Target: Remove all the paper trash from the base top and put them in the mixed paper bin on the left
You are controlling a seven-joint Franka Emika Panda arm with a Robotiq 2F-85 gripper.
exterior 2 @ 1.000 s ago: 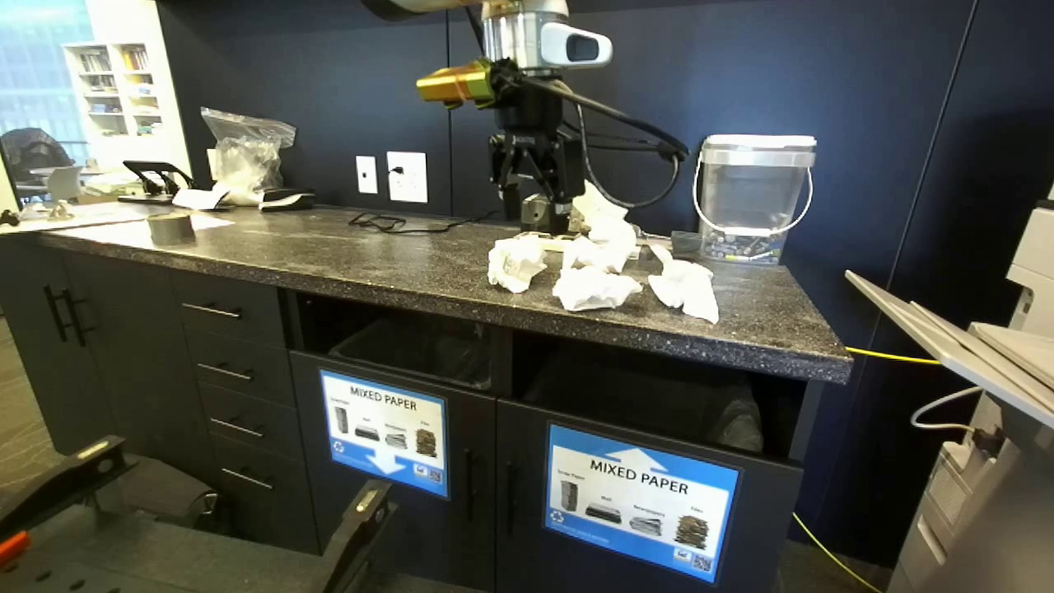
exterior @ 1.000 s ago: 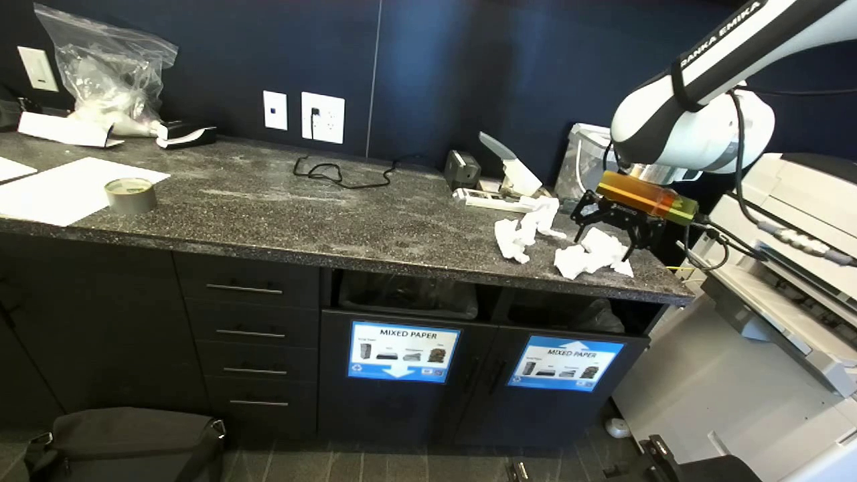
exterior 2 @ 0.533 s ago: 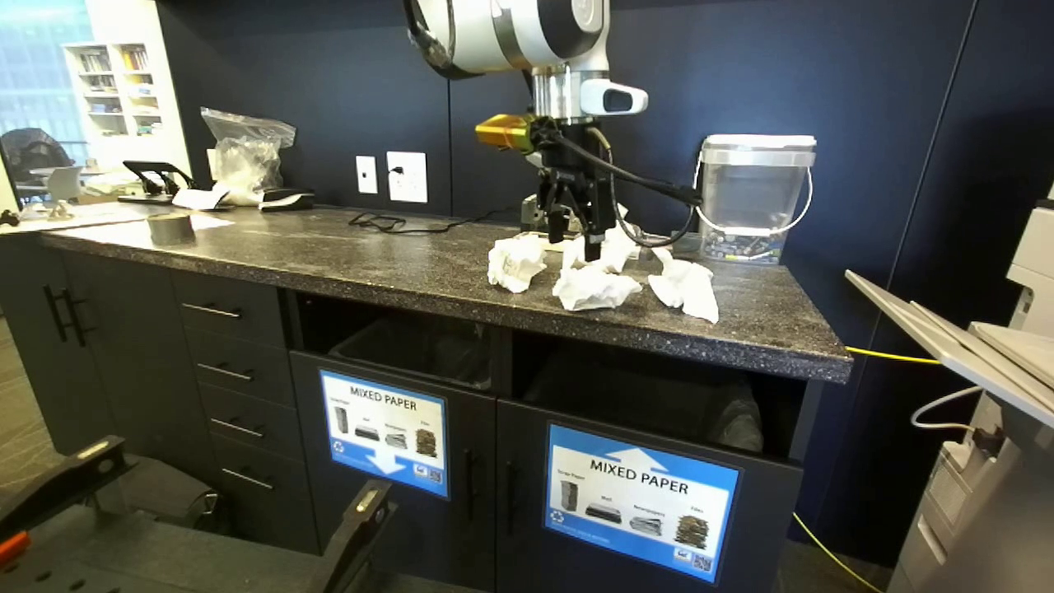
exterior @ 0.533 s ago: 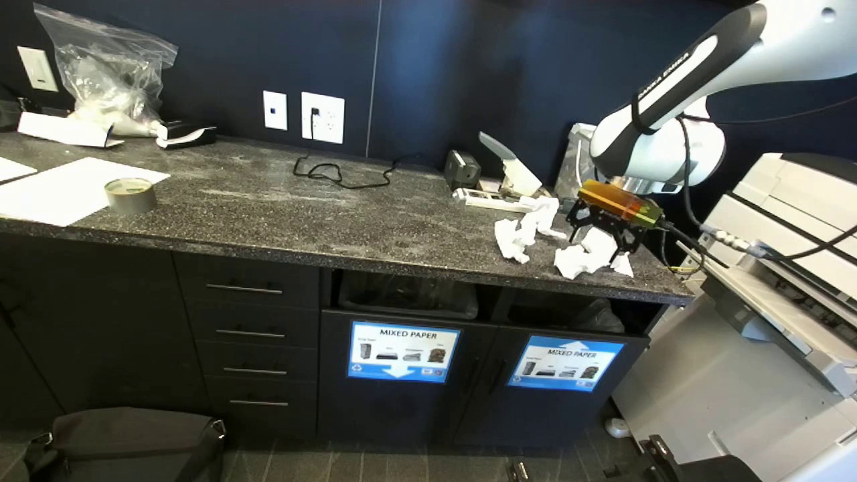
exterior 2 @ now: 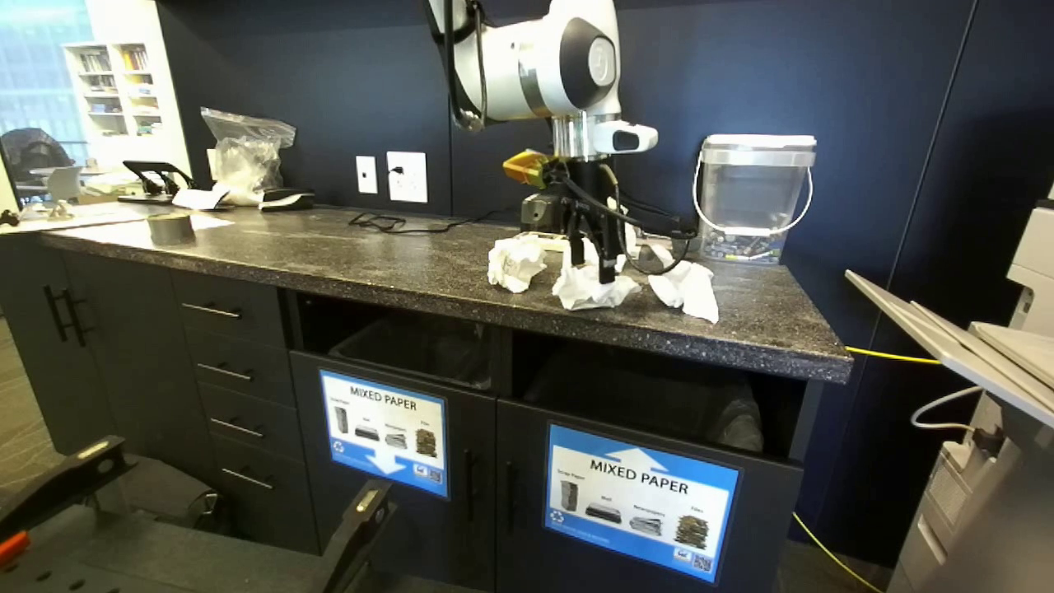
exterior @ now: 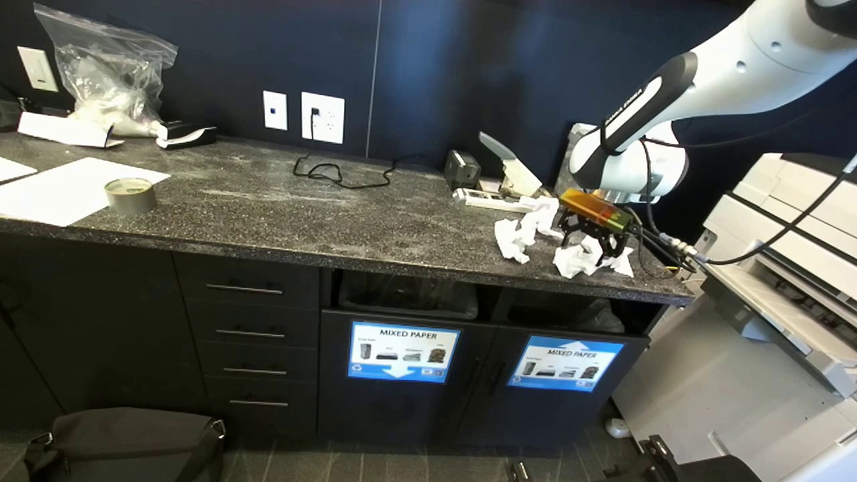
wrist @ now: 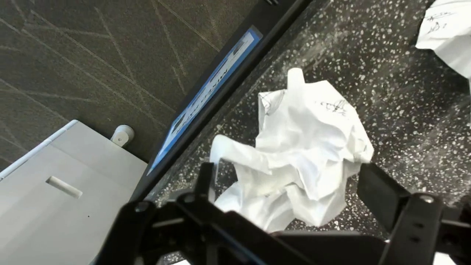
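The gripper (wrist: 287, 176) points down over a crumpled white paper scrap (wrist: 302, 154) on the counter (exterior: 301, 221). Its fingers (wrist: 382, 197) are wide apart, one on each side of the scrap. I cannot tell if they touch it.

The scrap is about as wide as it is long, so its long way is hard to tell. In the wrist view, a curled tip sticks out toward the top, and a fold pokes out left, toward the counter's front edge. That edge slants from the top of the view down to the left, and the scrap lies near it.

In an exterior view, the right scrap (exterior 2: 690, 288) is long and slants from back left to front right. Its low corner points at the front edge. In an exterior view, the left scrap (exterior: 512, 241) runs from back to front, and the back scrap (exterior: 541, 213) reaches back toward a tool (exterior: 519, 177) with a raised handle.

Past the counter's right end stands the printer (exterior: 756, 375). The tub (exterior 2: 753, 193) stands at the back, behind the right scrap and more to the right. The most room is on the left: the counter goes a long way to the tape (exterior: 130, 197), with a thin cord (exterior: 361, 187) near the wall (exterior: 221, 53). Under the counter the left bin (exterior: 415, 309) shows, lower than the scrap and to its left.
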